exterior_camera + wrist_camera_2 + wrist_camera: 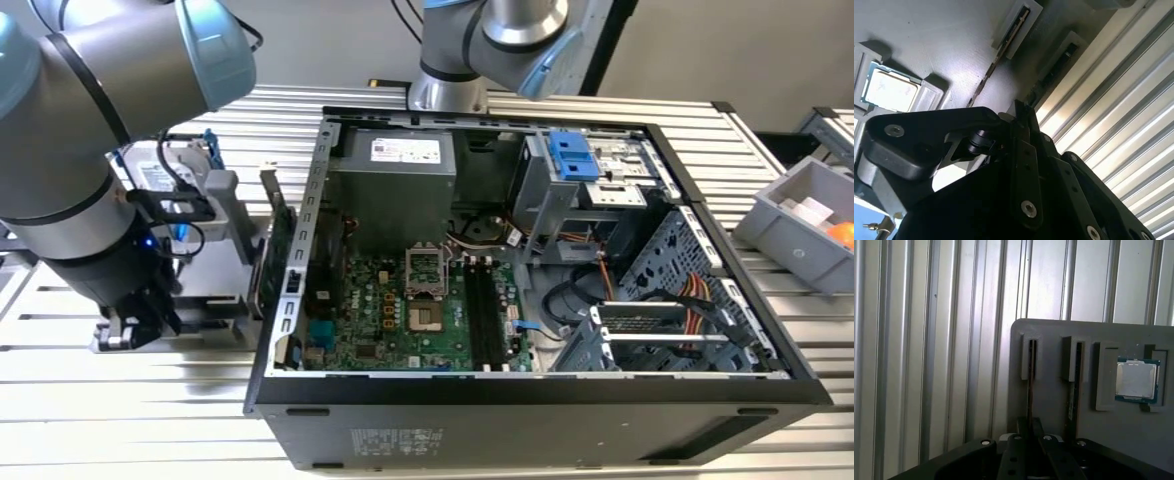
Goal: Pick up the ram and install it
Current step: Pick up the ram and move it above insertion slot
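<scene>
ram (1030,390): lower end behind end effector (1029,430) | bin (785,222): cut off

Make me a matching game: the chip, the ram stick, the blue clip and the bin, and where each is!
Things: 1 chip; 2 ram stick; 3 blue clip; 4 bin.
Places: A inside the computer case; B at the exterior view's right of the case; C flat in a tray pocket; D on edge in a tray slot.
Pairs: 1-C, 2-D, 3-A, 4-B.
</scene>
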Controlling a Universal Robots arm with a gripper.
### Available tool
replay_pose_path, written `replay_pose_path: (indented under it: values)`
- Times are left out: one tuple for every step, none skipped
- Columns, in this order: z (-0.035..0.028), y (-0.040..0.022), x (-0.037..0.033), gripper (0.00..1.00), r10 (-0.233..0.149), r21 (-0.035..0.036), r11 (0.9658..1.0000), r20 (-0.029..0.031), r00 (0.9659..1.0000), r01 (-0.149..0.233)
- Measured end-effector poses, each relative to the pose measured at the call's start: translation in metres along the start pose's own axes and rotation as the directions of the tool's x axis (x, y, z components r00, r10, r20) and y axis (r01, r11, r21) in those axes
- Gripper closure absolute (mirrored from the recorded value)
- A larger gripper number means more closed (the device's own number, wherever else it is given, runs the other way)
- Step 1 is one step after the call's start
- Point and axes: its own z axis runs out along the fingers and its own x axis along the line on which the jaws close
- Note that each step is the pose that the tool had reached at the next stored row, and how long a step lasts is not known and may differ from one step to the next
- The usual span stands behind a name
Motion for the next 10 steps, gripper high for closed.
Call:
replay_pose_path:
  values:
    - [-0.0008,0.0,0.0,1.0,0.0,0.0,1.0,0.0,1.0,0.0]
    - [-0.0017,0.0,-0.0001,1.0,0.0,0.0,1.0,0.0,1.0,0.0]
    - [-0.0024,0.0,-0.0001,1.0,0.0,0.0,1.0,0.0,1.0,0.0]
    - [-0.0032,0.0,-0.0001,1.0,0.0,0.0,1.0,0.0,1.0,0.0]
    - [-0.0038,0.0,-0.0002,1.0,0.0,0.0001,1.0,0.0,1.0,0.0]
    - [-0.0045,0.0,-0.0002,1.0,0.0,0.0001,1.0,0.0001,1.0,0.0]
    - [-0.0052,0.0,-0.0002,1.0,0.0,0.0001,1.0,0.0,1.0,0.0]
    - [-0.006,0.0,-0.0002,1.0,0.001,0.0,1.0,-0.0001,1.0,-0.001]
    - [-0.0067,0.0001,-0.0003,1.0,0.001,-0.0001,1.0,-0.0001,1.0,-0.001]
    - [-0.0072,0.0,-0.0003,1.0,0.001,0.0,1.0,0.0,1.0,-0.001]
